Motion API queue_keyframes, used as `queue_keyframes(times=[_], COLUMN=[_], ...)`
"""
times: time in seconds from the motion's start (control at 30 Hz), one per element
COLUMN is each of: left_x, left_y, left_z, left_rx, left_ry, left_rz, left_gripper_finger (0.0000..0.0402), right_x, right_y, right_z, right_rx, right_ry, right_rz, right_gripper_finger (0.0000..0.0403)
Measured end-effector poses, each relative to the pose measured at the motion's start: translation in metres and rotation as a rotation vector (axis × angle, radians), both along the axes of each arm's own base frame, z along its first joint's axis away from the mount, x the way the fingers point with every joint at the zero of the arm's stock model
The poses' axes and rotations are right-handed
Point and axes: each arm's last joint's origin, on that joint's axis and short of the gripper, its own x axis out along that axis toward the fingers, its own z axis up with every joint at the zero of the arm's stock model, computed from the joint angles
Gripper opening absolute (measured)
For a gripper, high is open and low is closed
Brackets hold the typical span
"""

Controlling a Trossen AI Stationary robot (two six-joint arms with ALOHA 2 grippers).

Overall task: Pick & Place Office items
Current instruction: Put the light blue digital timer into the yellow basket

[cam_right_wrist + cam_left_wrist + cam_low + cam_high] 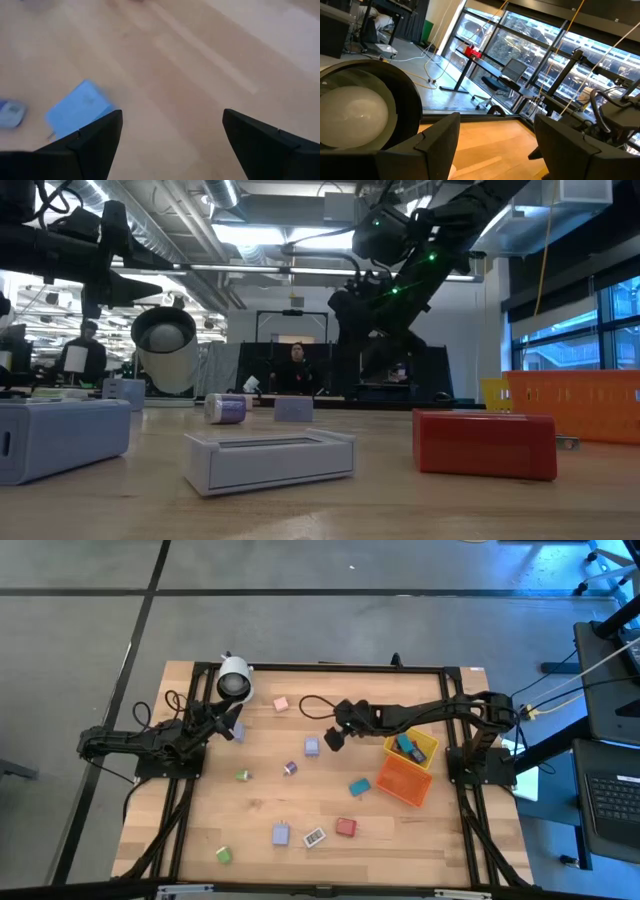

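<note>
Three lavender blocks [312, 747], two bins [404, 781]

Two bins [405, 780] at table [440, 840] right — small blocks [283, 834] scattered centre — cylinder [234, 679] at back left.

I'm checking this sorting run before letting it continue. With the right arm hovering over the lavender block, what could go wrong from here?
1. The right gripper is open beside the lavender block, not centred over it; descending now could nudge it instead of straddling it.
2. The orange bin leans against the yellow bin, so a drop might tip or miss.
3. The left gripper sits close to the white cylinder and could bump it.
</note>
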Motion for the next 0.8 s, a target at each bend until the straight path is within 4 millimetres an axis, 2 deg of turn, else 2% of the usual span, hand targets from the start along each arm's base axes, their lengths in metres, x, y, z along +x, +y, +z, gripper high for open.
queue_keyframes(times=[0.13,0.37,0.57,0.8], left_x=[0.0,0.0,0.0,0.0], left_y=[0.0,0.0,0.0,0.0], left_z=[0.0,0.0,0.0,0.0], left_rx=[0.0,0.0,0.0,0.0], left_ry=[0.0,0.0,0.0,0.0], left_rz=[0.0,0.0,0.0,0.0], left_gripper_finger=[0.0251,0.0251,0.0251,0.0251], right_x=[0.001,-0.005,-0.005,-0.009], right_y=[0.004,0.014,0.016,0.039], right_z=[-0.001,-0.006,-0.006,-0.008], right_rx=[0.078,0.047,0.012,0.048], right_ry=[0.014,0.109,0.107,0.12], right_rz=[0.189,0.611,0.76,0.961], right_gripper_finger=[0.0347,0.0347,0.0347,0.0347])
